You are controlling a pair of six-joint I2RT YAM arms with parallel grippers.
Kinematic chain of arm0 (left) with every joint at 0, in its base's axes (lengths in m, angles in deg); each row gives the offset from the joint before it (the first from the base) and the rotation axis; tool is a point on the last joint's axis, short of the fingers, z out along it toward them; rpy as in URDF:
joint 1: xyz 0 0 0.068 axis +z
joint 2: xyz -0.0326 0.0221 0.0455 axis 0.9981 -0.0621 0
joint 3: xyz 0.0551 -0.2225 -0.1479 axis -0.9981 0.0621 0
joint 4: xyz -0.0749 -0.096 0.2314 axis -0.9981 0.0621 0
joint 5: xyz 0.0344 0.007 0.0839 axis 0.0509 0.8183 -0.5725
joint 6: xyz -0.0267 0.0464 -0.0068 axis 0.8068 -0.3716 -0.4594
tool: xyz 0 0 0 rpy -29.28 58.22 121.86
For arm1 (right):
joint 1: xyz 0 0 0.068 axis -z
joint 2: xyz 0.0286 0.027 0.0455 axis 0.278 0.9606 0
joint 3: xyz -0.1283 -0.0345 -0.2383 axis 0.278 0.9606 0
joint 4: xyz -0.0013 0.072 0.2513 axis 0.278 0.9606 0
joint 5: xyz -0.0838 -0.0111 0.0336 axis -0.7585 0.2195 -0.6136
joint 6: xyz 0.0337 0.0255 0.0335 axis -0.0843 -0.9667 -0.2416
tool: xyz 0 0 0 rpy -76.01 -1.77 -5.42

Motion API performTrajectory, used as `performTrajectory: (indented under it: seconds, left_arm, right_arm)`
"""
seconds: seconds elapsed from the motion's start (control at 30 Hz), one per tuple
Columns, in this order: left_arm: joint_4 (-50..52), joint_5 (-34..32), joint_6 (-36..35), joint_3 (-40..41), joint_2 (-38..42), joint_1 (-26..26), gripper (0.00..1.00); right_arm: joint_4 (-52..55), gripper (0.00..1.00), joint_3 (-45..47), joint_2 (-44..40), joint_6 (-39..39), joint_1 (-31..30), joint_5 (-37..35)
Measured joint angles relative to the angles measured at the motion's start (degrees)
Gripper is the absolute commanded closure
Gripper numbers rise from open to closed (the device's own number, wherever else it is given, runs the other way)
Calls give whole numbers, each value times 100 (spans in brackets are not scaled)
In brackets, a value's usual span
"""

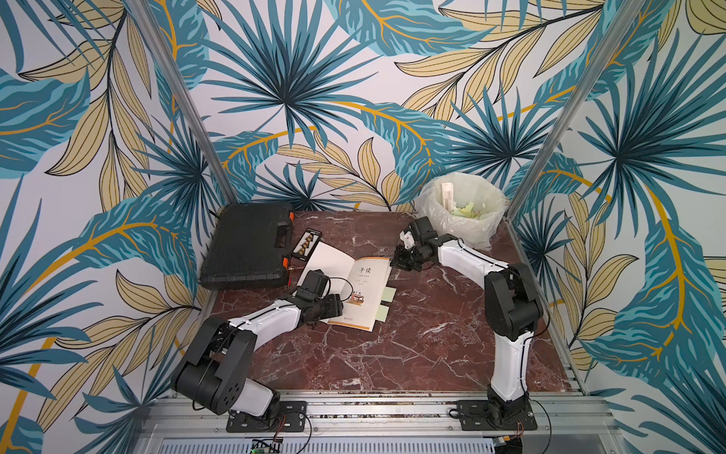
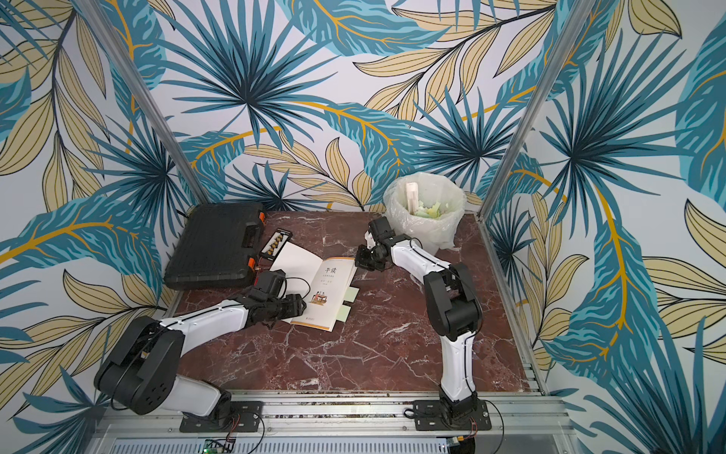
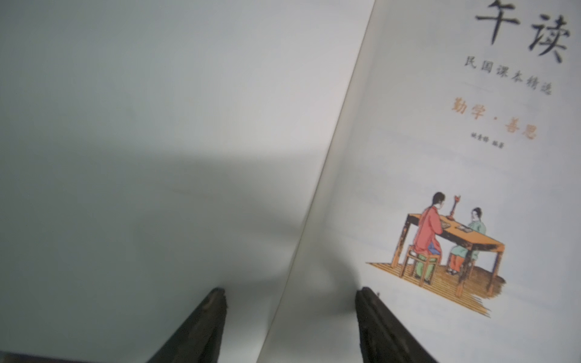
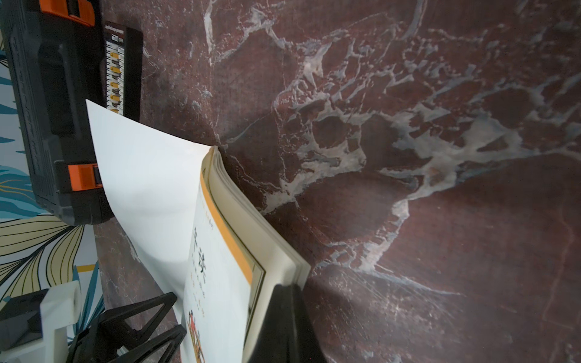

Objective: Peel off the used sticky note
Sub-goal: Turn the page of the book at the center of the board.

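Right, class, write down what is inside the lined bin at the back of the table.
Inside the bin you can see crumpled pale green paper scraps and a tall white object standing upright. Anything beneath them is covered.

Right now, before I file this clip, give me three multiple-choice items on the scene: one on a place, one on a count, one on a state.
1. Where on the red marble table does the round bin lined with a clear plastic bag stand?
A. far right corner
B. near left corner
C. the middle

2. How many pale green sticky notes stick out past the edge of the open white paperback book?
A. one
B. two
C. four

3. How does the left gripper stand over the book?
A. open
B. shut on a note
C. shut and empty

Answers:
1. A, since both top views show the bin at the far right corner.
2. B, since two notes show beyond the page edge, one nearer than the other.
3. A, since the left wrist view shows its fingers spread apart above the pages, gripping nothing.
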Motion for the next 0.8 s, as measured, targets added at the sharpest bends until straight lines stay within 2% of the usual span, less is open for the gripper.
performTrajectory:
  seconds: [0.33,0.8]
  left_arm:
    - [9,0,-4,-4,0,0,31]
    - [20,2,-7,-4,11,0,31]
  right_arm:
    - [1008,100,-979,498,518,-35,-446]
    - [2693,100,-2817,1445,1482,-570,-1797]
